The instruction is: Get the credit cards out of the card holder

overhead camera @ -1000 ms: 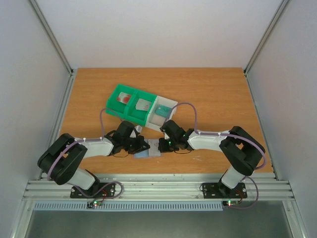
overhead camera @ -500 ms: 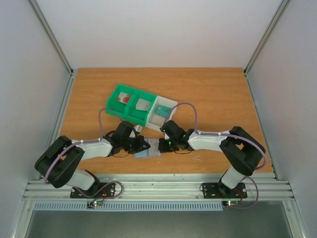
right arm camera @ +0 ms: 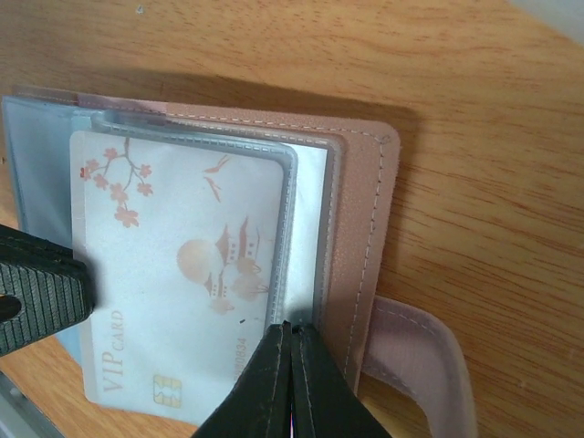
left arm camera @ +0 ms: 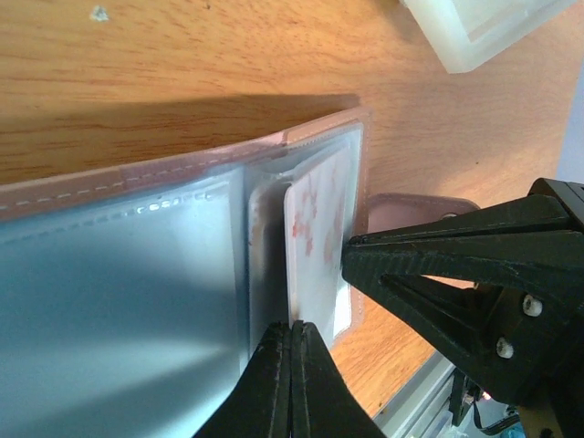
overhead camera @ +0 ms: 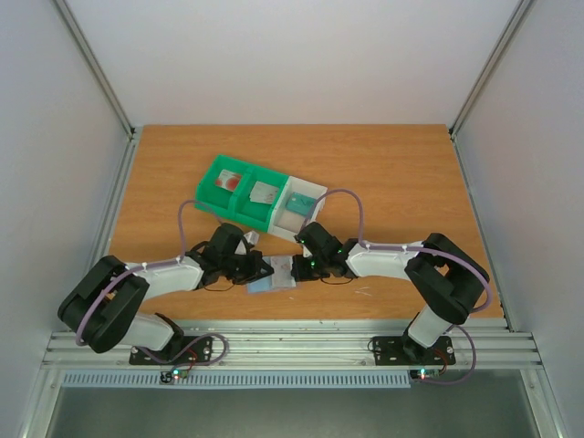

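Observation:
The card holder (overhead camera: 271, 283) lies open near the table's front edge, its pink cover (right arm camera: 354, 210) down and clear sleeves (left arm camera: 119, 301) up. A white credit card (right arm camera: 173, 265) with pink blossoms and "VIP" print sticks partway out of a sleeve. My left gripper (left arm camera: 292, 330) is shut on this card's edge (left arm camera: 315, 228). My right gripper (right arm camera: 290, 330) is shut on the sleeve edge beside the cover. Both grippers meet over the holder, left (overhead camera: 268, 270) and right (overhead camera: 293, 267). Three more cards lie in the tray, one white with red (overhead camera: 228, 181), one grey and one teal.
A green-and-white three-compartment tray (overhead camera: 239, 206) stands just behind the holder, with its white end (left arm camera: 484, 27) close to the grippers. The holder's pink strap (right arm camera: 420, 356) lies out to the side. The metal rail (overhead camera: 292, 345) runs along the table's front edge.
The left arm's elbow has swung lower and further left while its gripper stayed at the holder. The right arm has not visibly moved.

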Robot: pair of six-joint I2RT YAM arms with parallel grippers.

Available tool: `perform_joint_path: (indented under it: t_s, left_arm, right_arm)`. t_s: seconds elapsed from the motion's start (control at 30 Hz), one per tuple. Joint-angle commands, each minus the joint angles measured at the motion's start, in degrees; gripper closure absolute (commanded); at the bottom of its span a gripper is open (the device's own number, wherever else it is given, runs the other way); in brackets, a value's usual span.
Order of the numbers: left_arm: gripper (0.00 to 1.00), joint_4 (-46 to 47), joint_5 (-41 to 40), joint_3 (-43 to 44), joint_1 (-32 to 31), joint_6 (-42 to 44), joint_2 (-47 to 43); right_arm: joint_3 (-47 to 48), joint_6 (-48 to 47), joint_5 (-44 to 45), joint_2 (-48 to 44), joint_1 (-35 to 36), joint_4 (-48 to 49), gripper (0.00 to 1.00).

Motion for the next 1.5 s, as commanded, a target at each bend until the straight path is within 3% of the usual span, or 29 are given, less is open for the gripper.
perform_joint_path:
  t_s: [0.0,0.47,0.97,1.47]
  left_arm:
    - [1.00,-1.38,0.77,0.57,0.69,1.84,-1.16]
    - [1.00,0.04,3.02,0.78,1.86,1.14,-1.38]
    - [1.00,-7.20,-0.25,0.82,3.24,2.35,-5.25]
    - [1.00,-16.50,-3.38,1.90,3.50,4.53,-17.73]
  right_arm:
    - [-1.51,-1.20,3.32,0.71,-0.35,-3.27,0.99]
    - [0.25,-2.78,2.97,0.61,-0.88,-4.31,0.99]
    - [0.87,-2.92,3.28,0.19,-1.07,-5.52,0.98]
    - [2.01,-7.53,1.51,-9.83,-1.10,-9.57,0.84]
